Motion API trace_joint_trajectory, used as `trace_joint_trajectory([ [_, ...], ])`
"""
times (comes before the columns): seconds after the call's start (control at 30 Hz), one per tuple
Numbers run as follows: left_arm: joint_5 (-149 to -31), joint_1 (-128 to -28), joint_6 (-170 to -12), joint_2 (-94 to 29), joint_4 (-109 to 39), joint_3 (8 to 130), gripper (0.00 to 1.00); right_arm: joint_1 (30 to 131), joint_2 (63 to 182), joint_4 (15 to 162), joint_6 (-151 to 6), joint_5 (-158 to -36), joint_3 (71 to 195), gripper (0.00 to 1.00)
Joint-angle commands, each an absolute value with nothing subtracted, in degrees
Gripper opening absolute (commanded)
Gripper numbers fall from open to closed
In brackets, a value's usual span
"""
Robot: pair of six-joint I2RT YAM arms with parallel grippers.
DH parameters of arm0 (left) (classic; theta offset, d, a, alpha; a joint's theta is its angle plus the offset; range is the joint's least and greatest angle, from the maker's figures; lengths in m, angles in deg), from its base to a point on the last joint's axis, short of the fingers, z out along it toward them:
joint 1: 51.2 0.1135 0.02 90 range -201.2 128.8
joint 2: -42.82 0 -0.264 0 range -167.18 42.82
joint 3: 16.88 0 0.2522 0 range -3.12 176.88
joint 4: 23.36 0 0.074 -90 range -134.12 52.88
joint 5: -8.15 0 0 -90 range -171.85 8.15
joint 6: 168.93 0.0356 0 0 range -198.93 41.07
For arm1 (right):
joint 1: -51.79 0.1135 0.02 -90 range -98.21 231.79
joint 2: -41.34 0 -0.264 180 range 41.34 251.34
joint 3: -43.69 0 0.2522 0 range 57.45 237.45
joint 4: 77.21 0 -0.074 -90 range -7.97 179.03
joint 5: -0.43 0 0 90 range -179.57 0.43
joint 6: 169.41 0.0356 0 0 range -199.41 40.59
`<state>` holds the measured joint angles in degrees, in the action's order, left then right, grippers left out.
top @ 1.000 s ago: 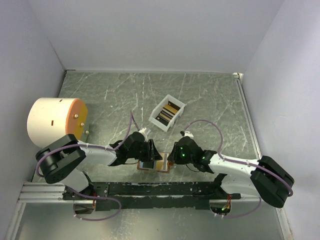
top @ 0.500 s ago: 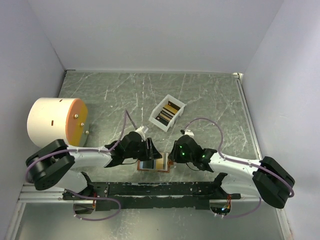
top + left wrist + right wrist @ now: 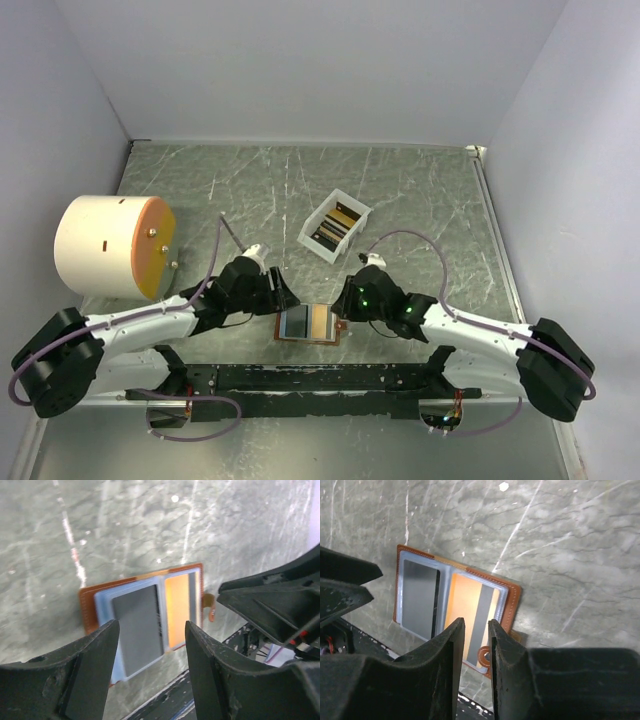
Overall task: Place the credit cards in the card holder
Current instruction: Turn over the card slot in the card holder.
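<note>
Open flat at the near edge of the table (image 3: 420, 200), between the two grippers: the card holder (image 3: 308, 324). Two cards tucked inside: one dark card (image 3: 419, 597) on the left, one orange card (image 3: 465, 612) with a dark stripe on the right. Just beside its left edge, the left gripper (image 3: 151, 630), fingers spread wide on nothing. Over its right edge, the right gripper (image 3: 476, 627), fingers narrowly parted, nothing pinched. Further back, well apart, one white box (image 3: 312, 249) with more cards, count unclear. Far left, one cream drum (image 3: 110, 245).
</note>
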<state>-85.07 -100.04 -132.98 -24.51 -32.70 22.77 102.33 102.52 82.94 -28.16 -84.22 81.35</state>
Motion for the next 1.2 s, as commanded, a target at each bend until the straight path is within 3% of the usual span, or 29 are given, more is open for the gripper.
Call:
trace_joint_trajectory([
  [0.0, -86.51, -98.43, -131.8, -21.83, -33.89, 19.06, 0.67, 103.88, 104.45, 87.58, -27.12, -86.64, 83.05, 0.26],
  [0.27, -91.59, -97.42, -134.51, -22.87, -23.8, 14.72, 0.66, 104.88, 111.0, 91.21, -27.47, -88.53, 83.98, 0.24],
  [1.17, -93.95, -97.39, -135.77, -24.8, -20.07, 15.42, 0.66, 104.93, 113.25, 92.72, -27.35, -86.55, 79.06, 0.24],
])
